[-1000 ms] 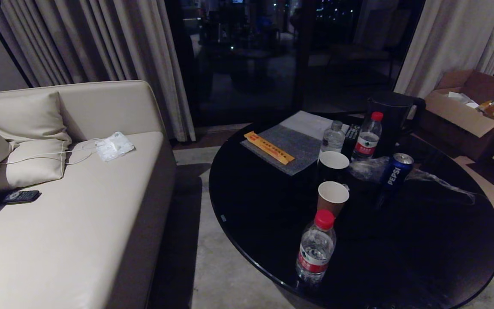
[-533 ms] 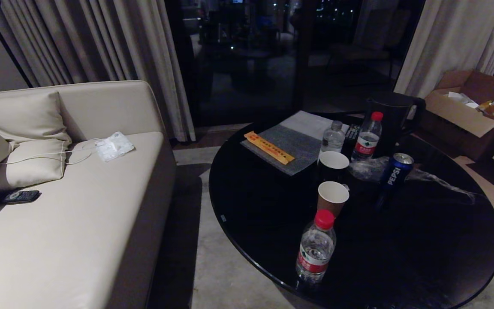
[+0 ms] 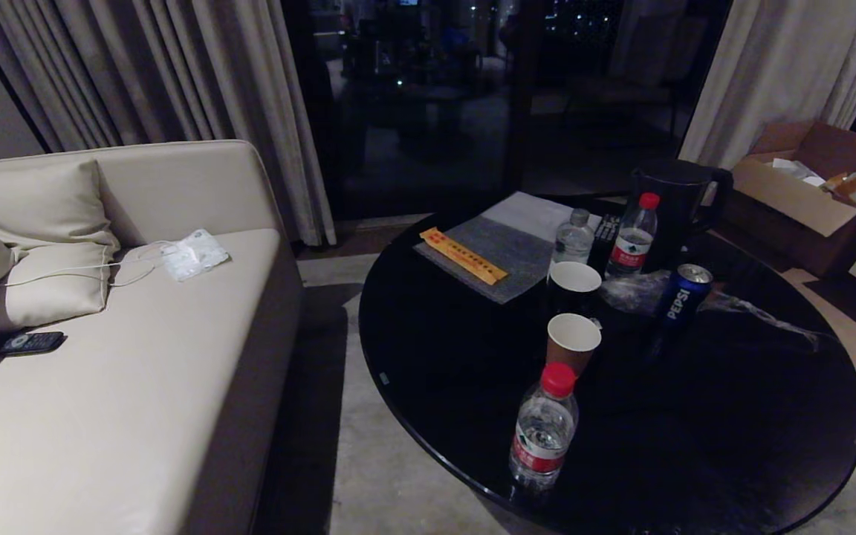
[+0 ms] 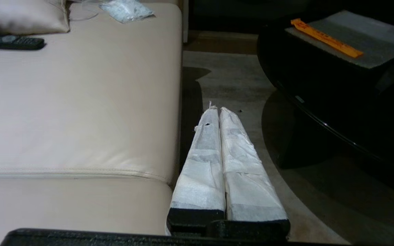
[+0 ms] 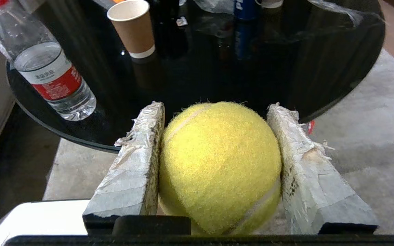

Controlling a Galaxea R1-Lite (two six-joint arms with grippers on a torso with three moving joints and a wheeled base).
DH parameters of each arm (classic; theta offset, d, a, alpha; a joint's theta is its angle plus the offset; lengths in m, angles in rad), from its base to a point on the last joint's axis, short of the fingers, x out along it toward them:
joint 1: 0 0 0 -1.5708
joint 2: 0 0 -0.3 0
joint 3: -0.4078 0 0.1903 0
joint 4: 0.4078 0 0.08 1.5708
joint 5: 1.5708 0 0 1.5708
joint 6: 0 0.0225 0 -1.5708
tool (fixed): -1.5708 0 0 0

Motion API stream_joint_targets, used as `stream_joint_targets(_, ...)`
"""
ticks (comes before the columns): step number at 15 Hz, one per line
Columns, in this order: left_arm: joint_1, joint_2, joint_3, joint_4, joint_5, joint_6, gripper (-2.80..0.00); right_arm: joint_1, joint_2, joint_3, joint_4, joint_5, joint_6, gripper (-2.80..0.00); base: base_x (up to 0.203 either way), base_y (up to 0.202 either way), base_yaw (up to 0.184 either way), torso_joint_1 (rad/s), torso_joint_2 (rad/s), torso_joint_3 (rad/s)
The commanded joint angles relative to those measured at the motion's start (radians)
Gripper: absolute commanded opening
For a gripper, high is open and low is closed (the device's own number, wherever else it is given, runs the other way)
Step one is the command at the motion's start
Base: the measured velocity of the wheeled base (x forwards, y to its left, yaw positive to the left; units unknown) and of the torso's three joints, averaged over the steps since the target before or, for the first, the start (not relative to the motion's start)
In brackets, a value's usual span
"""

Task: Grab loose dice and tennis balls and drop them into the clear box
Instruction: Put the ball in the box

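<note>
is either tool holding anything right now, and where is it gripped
The right tool holds a tennis ball, pinched across its opposite sides. The left tool is shut on nothing.

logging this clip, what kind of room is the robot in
Probably a hotel room or living-room lounge at night: a beige sofa, a round black coffee table with drinks, and long curtains beside dark glass doors.

You can't see either pincer from the head view. The tennis ball [image 5: 219,167] is cut off at its base by the camera housing. The desk [image 3: 695,446] runs past the bottom edge, and the cardboard box [image 3: 807,193] past the right edge.
</note>
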Motion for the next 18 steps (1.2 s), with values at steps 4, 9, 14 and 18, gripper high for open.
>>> stream_joint_targets(4, 0.0, 0.002, 0.002, 0.002, -0.006, 0.02, -2.8, 0.001, 0.002, 0.0, 0.001, 0.0, 0.0, -2.8, -0.001, -0.078, -0.003, 0.0, 0.01, 0.001)
stream_joint_targets(9, 0.0, 0.002, 0.002, 0.002, -0.005, 0.019, -2.8, 0.001, 0.002, 0.0, 0.002, 0.0, 0.0, -2.8, 0.0, -0.184, 0.0, 0.004, 0.0, 0.002)
stream_joint_targets(14, 0.0, 0.002, 0.002, 0.002, -0.004, 0.016, -2.8, 0.001, 0.002, -0.001, 0.001, 0.0, 0.0, -2.8, 0.0, -0.169, 0.003, 0.002, 0.0, 0.002)
stream_joint_targets(18, 0.0, 0.002, 0.002, 0.002, -0.002, 0.01, -2.8, 0.002, 0.002, 0.0, 0.001, 0.0, 0.0, -2.8, 0.0, -0.014, -0.001, 0.001, 0.0, 0.0)
